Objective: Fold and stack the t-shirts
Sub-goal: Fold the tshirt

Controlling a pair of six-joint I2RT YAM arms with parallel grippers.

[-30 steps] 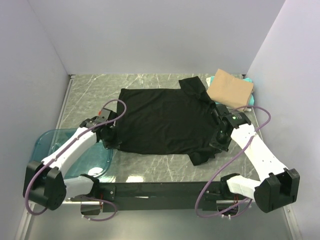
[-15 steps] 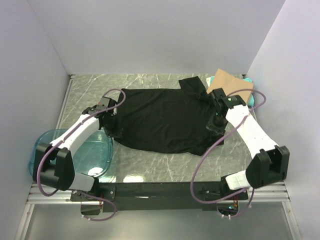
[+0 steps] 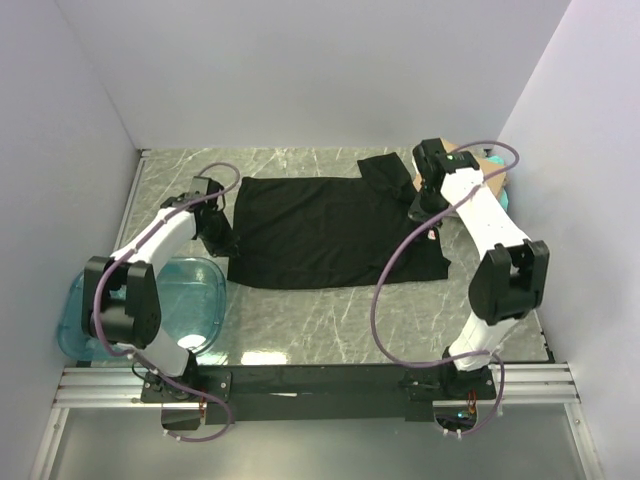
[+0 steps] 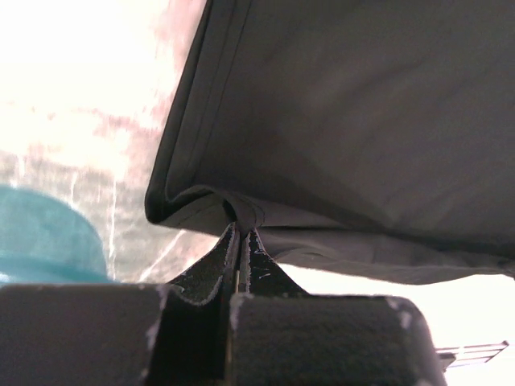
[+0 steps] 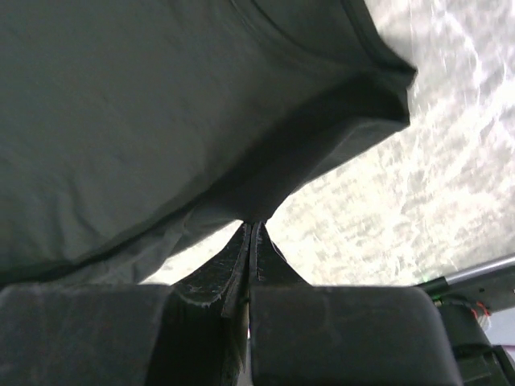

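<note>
The black t-shirt (image 3: 330, 225) lies spread across the middle of the marble table, its near part doubled over. My left gripper (image 3: 218, 238) is shut on the shirt's left edge, and the left wrist view shows a fold of black cloth (image 4: 338, 121) pinched at the fingertips of that gripper (image 4: 241, 223). My right gripper (image 3: 420, 205) is shut on the right edge near the sleeve. The right wrist view shows black cloth (image 5: 161, 104) rising from the tips of that gripper (image 5: 255, 223). The tan t-shirt (image 3: 492, 162) and the teal t-shirt (image 3: 510, 196) sit at the back right, mostly hidden behind the right arm.
A translucent blue plastic tub (image 3: 150, 315) stands at the front left beside the left arm. Grey walls close in the table at the back and on both sides. The right arm's purple cable (image 3: 395, 260) loops over the shirt's right part.
Both arms have swung from the near edge toward the back, carrying the shirt's near corners with them. The shirt now looks shorter front to back. The tan shirt is largely covered by the right arm.
</note>
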